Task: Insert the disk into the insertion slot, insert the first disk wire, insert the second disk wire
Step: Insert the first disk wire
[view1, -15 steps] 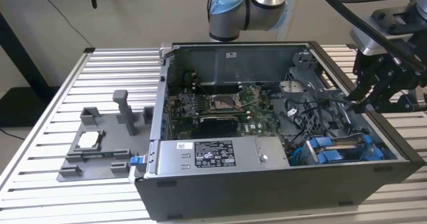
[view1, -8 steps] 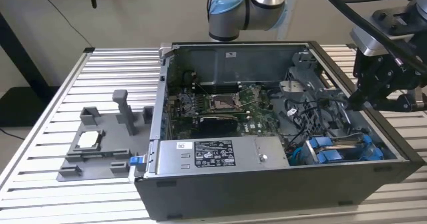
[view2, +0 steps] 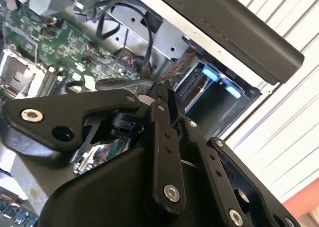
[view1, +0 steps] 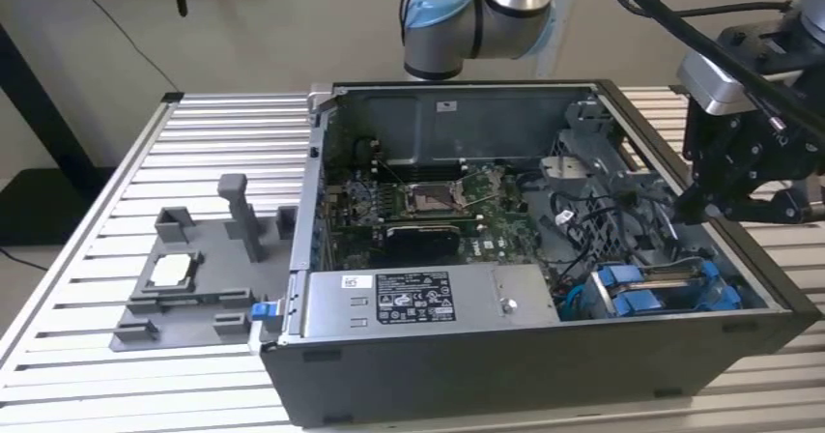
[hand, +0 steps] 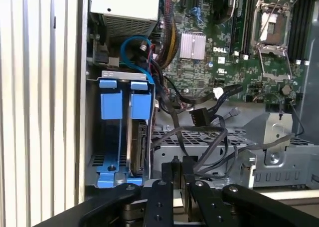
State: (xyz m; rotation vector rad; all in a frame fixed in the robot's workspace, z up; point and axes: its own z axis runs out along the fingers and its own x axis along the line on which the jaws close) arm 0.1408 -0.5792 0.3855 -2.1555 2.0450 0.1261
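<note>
**While one gripper (view1: 690, 211) hangs over the case, one disk (hand: 130, 147) sits in its slot (hand: 99, 161)**

Where I stand, the closest thing on the slatted table (view1: 65, 375) is one open computer case (view1: 516, 375). At its front lies one grey power box (view1: 412, 298) with a label. Just beside that box, in the corner on the exterior view's right, is the one small metal slot. The one disk sits inside it, and two blue tabs (hand: 110, 105) show at its end.

A little farther back, the gripper is over the case wall on that same side, above a bunch of black wires (hand: 209, 147). It has two fingers (hand: 166, 192). In both wrist views they are squeezed nearly together, with just a thin crack between them. One dark wire (view2: 119, 82) reaches right to their tips and touches them. I cannot tell if they pinch it.

Farther in, one green board (view1: 439, 201) covers the floor of the case. On the exterior view's left, one grey stand (view1: 193, 303) sits on the table, apart from the case. Farthest away, the one arm (view1: 503, 8) rises behind the case.
</note>
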